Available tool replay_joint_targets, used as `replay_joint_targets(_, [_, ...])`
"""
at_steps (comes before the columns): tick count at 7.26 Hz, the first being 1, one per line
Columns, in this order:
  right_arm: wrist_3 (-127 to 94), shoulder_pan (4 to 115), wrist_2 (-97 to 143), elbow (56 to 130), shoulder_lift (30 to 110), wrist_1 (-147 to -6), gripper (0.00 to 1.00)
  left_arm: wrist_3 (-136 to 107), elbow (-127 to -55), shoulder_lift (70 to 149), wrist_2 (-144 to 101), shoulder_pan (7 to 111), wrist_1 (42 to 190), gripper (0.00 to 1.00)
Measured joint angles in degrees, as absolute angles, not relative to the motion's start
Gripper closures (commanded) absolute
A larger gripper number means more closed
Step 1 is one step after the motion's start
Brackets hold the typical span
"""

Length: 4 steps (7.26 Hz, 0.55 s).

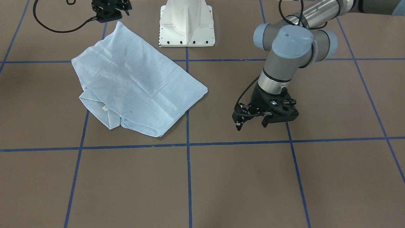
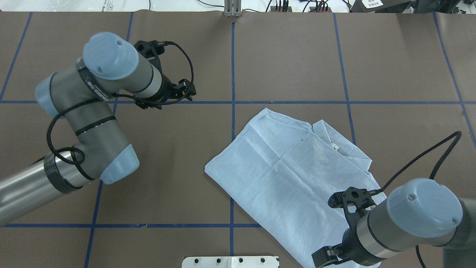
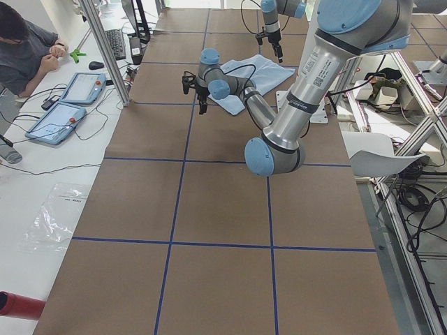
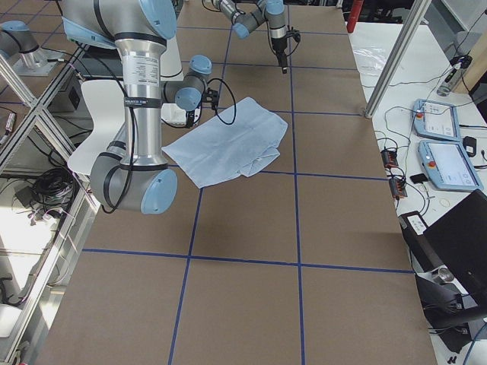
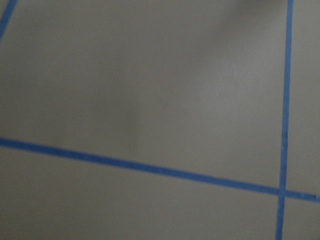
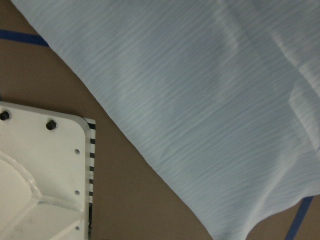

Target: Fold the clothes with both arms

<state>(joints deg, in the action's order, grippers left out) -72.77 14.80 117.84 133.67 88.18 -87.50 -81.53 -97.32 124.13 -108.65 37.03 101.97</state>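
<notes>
Lying folded on the robot's right half of the surface (image 1: 221,183), the shirt (image 1: 136,85) runs its long axis diagonal to the blue tape grid (image 1: 189,177). The right tool (image 1: 110,9) hangs at its base-side corner and is judged nearer; finger state cannot be told. The left tool (image 1: 251,124), fingers apart and empty, hovers well apart.

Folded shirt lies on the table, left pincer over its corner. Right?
Not quite. The left pincer hangs over bare table, well apart from the shirt, as the front-facing view shows. The shirt does lie folded on the table.
</notes>
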Motion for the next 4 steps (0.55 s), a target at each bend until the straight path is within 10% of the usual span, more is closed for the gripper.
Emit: replay_joint_targets(4, [-72.3,23.6,117.8,133.4,84.0,-87.3,0.00,-98.1,-96.4,125.1,-108.1,23.6,101.4,0.06])
